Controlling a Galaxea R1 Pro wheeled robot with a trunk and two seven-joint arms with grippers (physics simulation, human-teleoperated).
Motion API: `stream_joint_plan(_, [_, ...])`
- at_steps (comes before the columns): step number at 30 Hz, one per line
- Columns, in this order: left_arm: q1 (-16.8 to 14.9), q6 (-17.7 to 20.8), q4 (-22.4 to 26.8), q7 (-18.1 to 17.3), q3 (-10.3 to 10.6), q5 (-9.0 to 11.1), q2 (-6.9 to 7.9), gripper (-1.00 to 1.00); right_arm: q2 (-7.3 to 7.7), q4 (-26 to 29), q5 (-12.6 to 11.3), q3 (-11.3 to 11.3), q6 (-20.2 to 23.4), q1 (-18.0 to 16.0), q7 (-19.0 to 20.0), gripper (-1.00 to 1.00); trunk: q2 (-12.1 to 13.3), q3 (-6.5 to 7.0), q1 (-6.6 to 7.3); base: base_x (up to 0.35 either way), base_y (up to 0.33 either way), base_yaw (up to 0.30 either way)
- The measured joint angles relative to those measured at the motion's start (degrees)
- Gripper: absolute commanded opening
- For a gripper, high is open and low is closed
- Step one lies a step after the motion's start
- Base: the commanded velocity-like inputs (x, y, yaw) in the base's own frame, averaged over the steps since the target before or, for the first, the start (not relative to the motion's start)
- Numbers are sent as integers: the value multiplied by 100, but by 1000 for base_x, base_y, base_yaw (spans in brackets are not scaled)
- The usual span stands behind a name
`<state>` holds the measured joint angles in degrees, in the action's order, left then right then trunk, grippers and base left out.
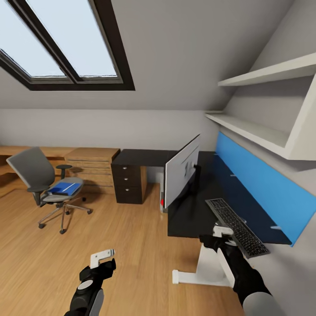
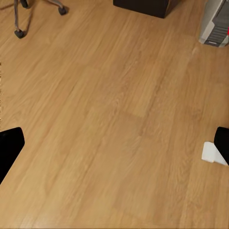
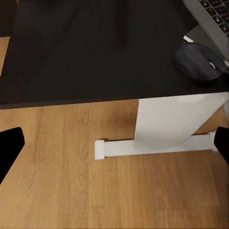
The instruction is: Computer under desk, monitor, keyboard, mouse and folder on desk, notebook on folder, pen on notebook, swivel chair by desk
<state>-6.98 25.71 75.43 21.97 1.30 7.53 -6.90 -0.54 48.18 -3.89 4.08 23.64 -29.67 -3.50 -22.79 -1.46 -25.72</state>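
The black desk (image 1: 193, 210) runs along the right wall, with the monitor (image 1: 182, 169) standing on it. Beside the monitor the keyboard (image 1: 237, 226) lies along the desk's near end. The dark mouse (image 3: 200, 62) rests on the desktop next to the keyboard's corner (image 3: 210, 12). Under the desk stands the computer (image 1: 163, 199), a grey tower (image 2: 217, 24). The swivel chair (image 1: 44, 182) is at the left, away from the desk, with the blue folder (image 1: 65, 188) on its seat. My right gripper (image 1: 221, 235) hangs open over the desk's near edge. My left gripper (image 1: 103, 259) is open above the floor.
A dark drawer unit (image 1: 128, 182) and a wooden one (image 1: 92, 169) stand against the back wall. White shelves (image 1: 263, 131) and a blue panel (image 1: 263, 184) line the right wall. The desk's white foot (image 3: 157, 143) sits on the wooden floor (image 2: 114, 124).
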Motion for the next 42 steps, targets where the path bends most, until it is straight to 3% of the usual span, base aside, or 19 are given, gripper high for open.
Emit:
stream_joint_plan(4, [0, 4, 14, 11, -105, 0, -1, 100, 21, 14, 0, -1, 1, 0, 8, 100, 1, 0, -1, 184, -187, 0])
stream_joint_plan(22, [0, 5, 22, 15, -123, -4, 3, 100, 19, -10, -2, -5, 0, 0, 7, 100, 0, 0, -1, 45, -24, 0])
stream_joint_plan(36, [0, 5, 32, 22, -122, -5, 5, 100, 10, -125, 174, -10, -33, 0, -9, 100, 1, 0, -2, 169, -31, 0])
stream_joint_plan(42, [0, 5, 44, 23, -123, -5, 5, 100, 0, -454, 256, -28, -293, 0, -25, 100, 1, 0, -2, 14, -5, 0])
